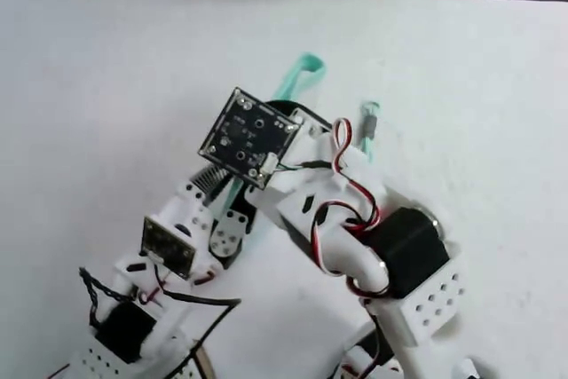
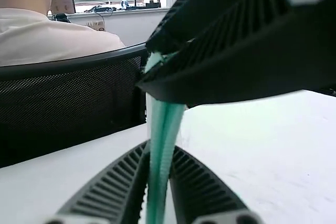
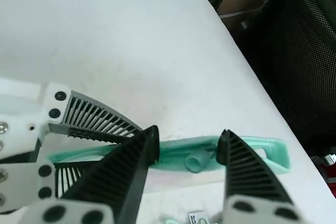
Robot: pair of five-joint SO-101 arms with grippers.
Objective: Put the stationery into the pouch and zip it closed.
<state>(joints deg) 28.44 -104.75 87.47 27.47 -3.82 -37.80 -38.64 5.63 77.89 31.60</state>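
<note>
The teal pouch (image 1: 299, 71) is held upright on its edge, mostly covered by the two arms. My left gripper (image 2: 160, 156) is shut on the pouch's edge (image 2: 164, 124), the thin teal fabric pinched between its ribbed black fingers (image 2: 118, 187). My right gripper (image 3: 189, 139) is open just above the pouch (image 3: 262, 150), one finger on each side of the small teal zipper pull (image 3: 196, 161). The left gripper's ribbed fingers (image 3: 92, 119) hold the pouch's other end. A small teal and grey stationery item (image 1: 368, 122) lies on the table beside the pouch.
The right arm's camera board (image 1: 249, 138) and red-white cables (image 1: 346, 175) hang over the pouch. A black mesh chair (image 2: 63, 98) stands past the table's far edge. Open white table stretches to the left and right of the arms.
</note>
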